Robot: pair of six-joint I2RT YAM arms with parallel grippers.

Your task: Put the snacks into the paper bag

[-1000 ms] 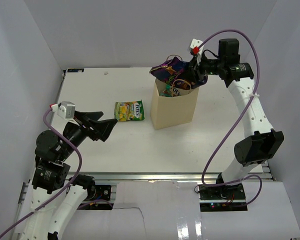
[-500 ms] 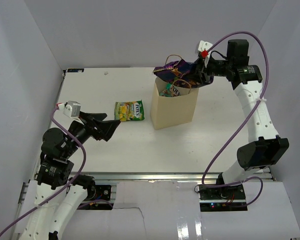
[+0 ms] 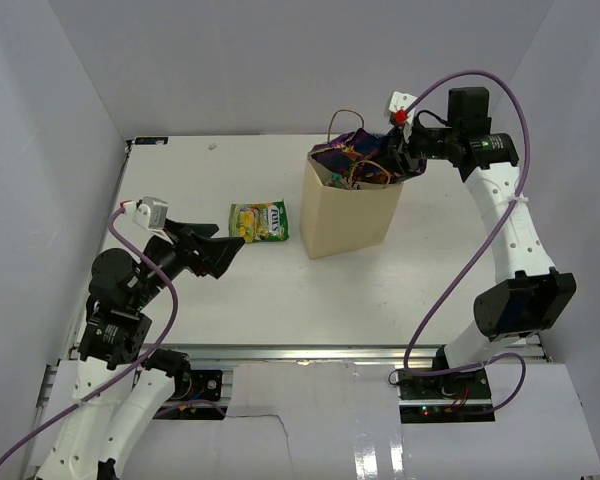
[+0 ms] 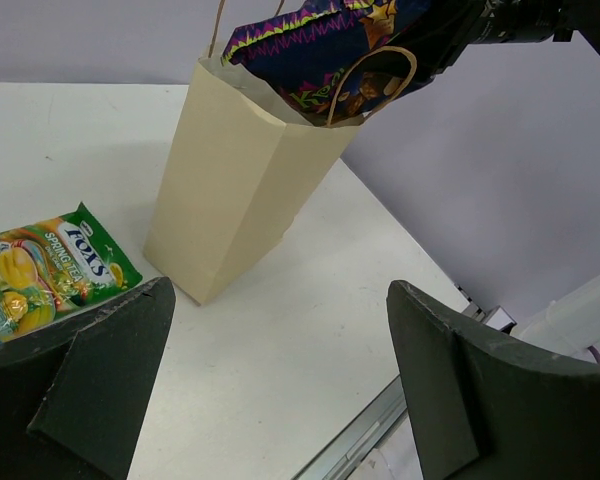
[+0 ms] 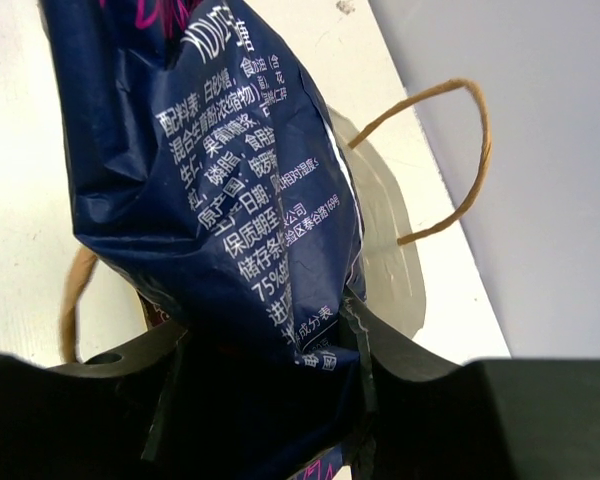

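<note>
Dark blue bag (image 3: pixel 348 155) at mouth of paper bag (image 3: pixel 345 215), partly below rim as far as visible, rest sticking out. Long axis tilted, free end pointing away from right arm. Right fingers (image 5: pixel 420 375) narrow, clamped on packet's near end. Judgement: way in is straight down; loop handle (image 5: pixel 450 150) close beside, may snag. Green-yellow pack (image 3: pixel 259 222) flat on worktop (image 3: pixel 280 290), beside paper bag, apart from it. Left fingers (image 4: pixel 100 370) wide, empty; pack ahead, left arm nearer.

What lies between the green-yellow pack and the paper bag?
Nothing; only bare white table separates the green-yellow pack from the paper bag, seen in the top view.
</note>
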